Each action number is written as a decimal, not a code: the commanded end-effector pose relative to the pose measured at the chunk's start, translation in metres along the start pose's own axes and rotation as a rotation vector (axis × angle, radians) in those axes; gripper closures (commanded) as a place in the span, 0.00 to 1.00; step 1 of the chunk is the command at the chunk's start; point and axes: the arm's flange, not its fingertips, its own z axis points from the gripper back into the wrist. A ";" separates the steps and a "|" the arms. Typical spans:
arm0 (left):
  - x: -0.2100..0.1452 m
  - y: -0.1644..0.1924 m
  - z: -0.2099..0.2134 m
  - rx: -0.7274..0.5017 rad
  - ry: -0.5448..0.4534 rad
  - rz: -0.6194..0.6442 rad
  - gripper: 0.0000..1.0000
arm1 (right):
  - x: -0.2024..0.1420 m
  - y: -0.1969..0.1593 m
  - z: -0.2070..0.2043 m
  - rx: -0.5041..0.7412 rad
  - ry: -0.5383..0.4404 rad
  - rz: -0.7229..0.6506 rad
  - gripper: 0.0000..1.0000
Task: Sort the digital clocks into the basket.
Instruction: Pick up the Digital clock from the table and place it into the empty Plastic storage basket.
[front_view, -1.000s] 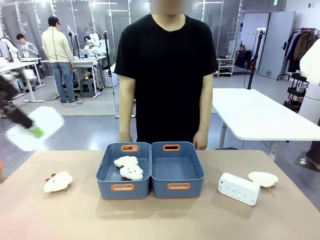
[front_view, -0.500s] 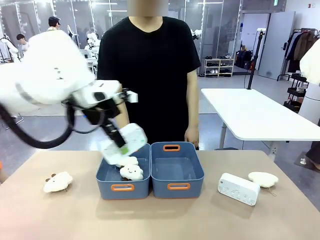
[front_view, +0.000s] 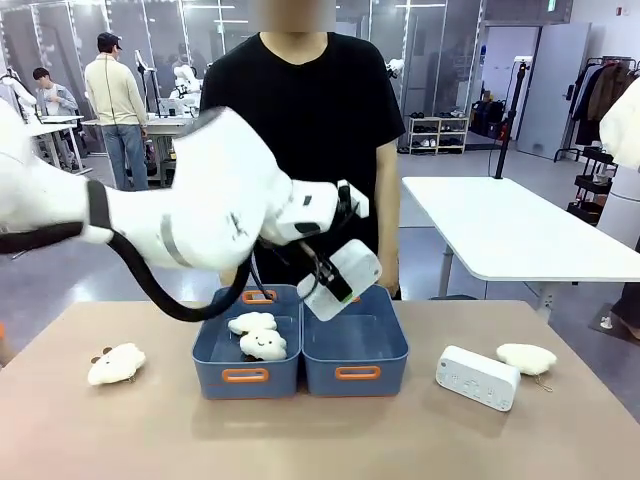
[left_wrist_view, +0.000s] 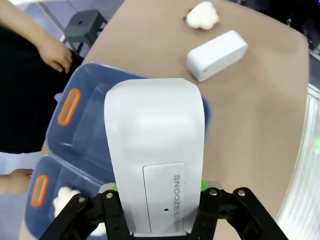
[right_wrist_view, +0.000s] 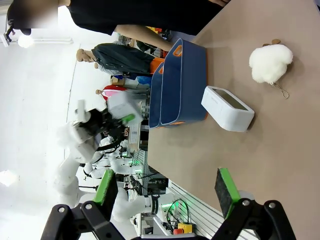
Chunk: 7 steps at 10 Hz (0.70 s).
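Tan surface (front_view: 150, 430), lab behind | left end effector (front_view: 328, 287) clenching white clock (front_view: 343, 276), hovering above empty basket (front_view: 355, 372) | right end effector (right_wrist_view: 165, 195) standing released | next: lowering clock, releasing inside.

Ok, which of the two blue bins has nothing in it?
The right bin, below the clock in the left gripper; the left bin holds two cloud plush toys.

left wrist view: digital clock (left_wrist_view: 155, 145) blocks much of the basket (left_wrist_view: 82, 125) interior; its lower end is buried in left end effector (left_wrist_view: 159, 187).
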 end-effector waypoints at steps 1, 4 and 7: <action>0.001 0.024 -0.052 0.071 0.008 0.035 0.51 | -0.001 0.002 0.001 0.010 0.002 0.007 0.00; 0.005 0.023 -0.090 0.041 -0.003 0.034 0.51 | -0.001 0.002 0.001 0.010 0.002 0.007 0.00; -0.004 0.030 -0.106 0.052 0.093 0.058 0.15 | -0.001 0.002 0.001 0.010 0.002 0.007 0.00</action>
